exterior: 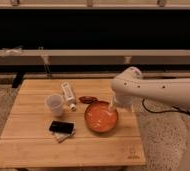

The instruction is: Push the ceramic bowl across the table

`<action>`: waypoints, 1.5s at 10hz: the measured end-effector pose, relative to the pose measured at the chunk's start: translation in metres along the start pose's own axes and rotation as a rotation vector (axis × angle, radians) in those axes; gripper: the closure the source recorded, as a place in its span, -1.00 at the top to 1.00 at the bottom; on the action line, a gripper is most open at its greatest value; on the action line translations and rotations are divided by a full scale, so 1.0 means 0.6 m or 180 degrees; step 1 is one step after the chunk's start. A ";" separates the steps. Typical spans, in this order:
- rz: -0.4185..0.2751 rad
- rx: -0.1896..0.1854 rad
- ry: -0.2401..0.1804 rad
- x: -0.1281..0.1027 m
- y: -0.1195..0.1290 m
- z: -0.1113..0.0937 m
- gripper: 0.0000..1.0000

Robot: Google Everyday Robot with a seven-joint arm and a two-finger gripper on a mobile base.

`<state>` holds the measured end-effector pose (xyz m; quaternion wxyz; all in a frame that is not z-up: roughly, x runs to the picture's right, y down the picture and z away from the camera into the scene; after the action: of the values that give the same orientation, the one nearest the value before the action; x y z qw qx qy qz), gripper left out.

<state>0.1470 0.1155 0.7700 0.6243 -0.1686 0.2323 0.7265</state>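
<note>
The ceramic bowl is wide, orange-red and glossy, and sits right of centre on the light wooden table. My white arm reaches in from the right. My gripper hangs down at the bowl's far right rim, its tip at or just inside the rim. The arm's wrist covers most of the gripper.
A small dark red dish lies just behind the bowl. A white translucent cup and a white bottle lying on its side are to the left. A black phone on paper lies front left. A dark logo marks the front right edge.
</note>
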 end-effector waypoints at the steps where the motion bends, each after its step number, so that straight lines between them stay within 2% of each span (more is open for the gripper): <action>1: 0.0000 0.0000 0.0000 0.000 0.000 0.000 0.41; 7: -0.0014 0.0003 0.0005 -0.001 0.001 0.005 0.41; 11: -0.0082 -0.0052 0.0063 0.004 0.019 0.044 0.41; 15: -0.0030 -0.0168 0.0237 0.006 0.023 0.091 0.41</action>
<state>0.1352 0.1470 0.8155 0.6140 -0.2131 0.2352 0.7227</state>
